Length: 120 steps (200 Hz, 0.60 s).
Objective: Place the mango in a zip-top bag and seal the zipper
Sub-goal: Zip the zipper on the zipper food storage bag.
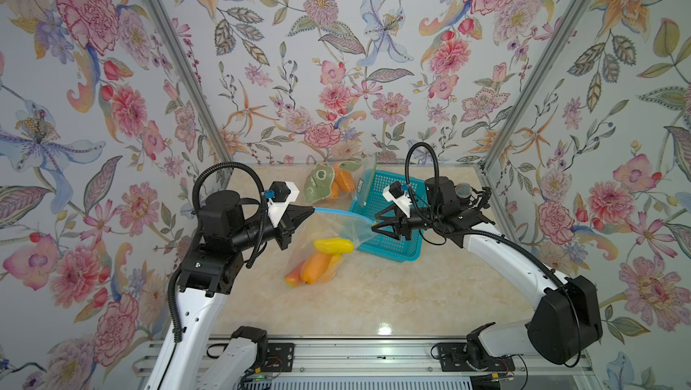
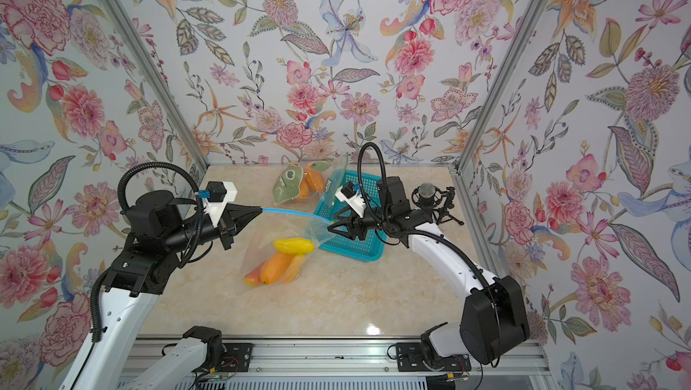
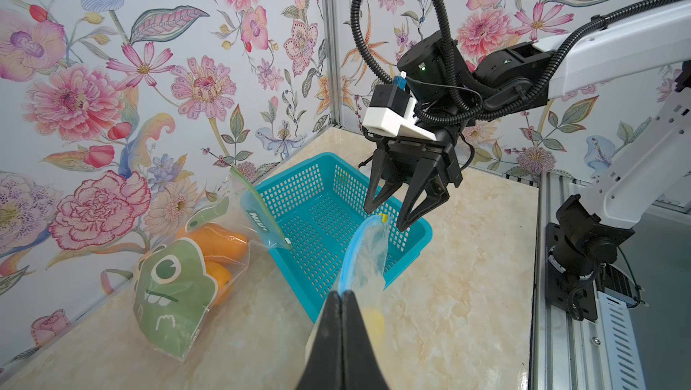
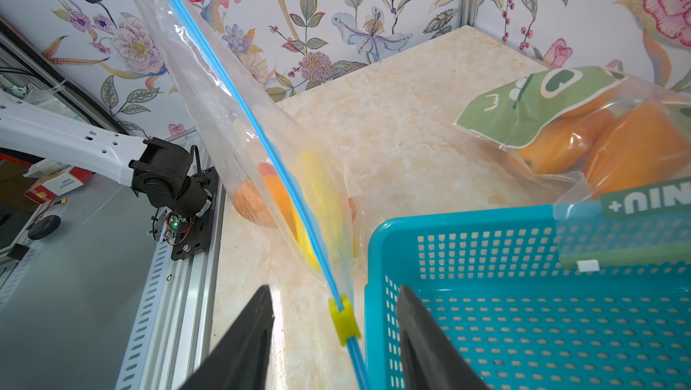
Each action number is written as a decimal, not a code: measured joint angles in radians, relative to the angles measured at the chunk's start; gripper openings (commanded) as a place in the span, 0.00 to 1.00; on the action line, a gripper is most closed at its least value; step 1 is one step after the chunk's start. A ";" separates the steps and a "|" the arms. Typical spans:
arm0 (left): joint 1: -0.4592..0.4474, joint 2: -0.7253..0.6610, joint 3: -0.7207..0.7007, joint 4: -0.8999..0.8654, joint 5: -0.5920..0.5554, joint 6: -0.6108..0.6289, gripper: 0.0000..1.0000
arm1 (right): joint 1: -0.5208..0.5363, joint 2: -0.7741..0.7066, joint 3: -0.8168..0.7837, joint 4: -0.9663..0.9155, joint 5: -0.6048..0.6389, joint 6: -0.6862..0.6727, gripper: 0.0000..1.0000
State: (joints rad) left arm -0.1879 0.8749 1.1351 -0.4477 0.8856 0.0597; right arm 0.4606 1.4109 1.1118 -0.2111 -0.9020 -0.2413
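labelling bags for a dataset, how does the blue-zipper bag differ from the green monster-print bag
The blue-zipper bag is plain clear; the monster-print bag carries a green cartoon face. The blue-zipper bag hangs by its zipper edge from the shut left gripper; the monster-print bag lies on the table, no gripper on it. The blue-zipper bag shows a yellow mango among orange ones; the monster-print bag only orange. Both hold mangoes.

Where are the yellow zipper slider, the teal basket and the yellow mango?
yellow zipper slider (image 4: 344, 319): right wrist view, middle of the clip.
teal basket (image 1: 389, 250): in a top view, mesh by its near rim.
yellow mango (image 1: 333, 245): in a top view, middle of the fruit.
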 measured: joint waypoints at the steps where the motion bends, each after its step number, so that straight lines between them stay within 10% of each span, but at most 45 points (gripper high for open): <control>1: 0.000 0.000 0.000 0.000 0.000 0.000 0.00 | 0.000 0.000 0.000 0.000 0.000 -0.002 0.43; 77: 0.000 -0.003 -0.004 0.003 -0.004 0.000 0.00 | -0.010 -0.027 -0.014 0.000 0.000 -0.002 0.29; 120: 0.000 -0.005 -0.005 0.007 -0.004 0.000 0.00 | -0.009 -0.043 -0.036 -0.001 0.004 -0.004 0.60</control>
State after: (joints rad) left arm -0.1879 0.8703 1.1297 -0.4408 0.8818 0.0597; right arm 0.4515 1.3682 1.0756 -0.2123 -0.8978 -0.2455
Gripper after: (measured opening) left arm 0.046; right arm 0.548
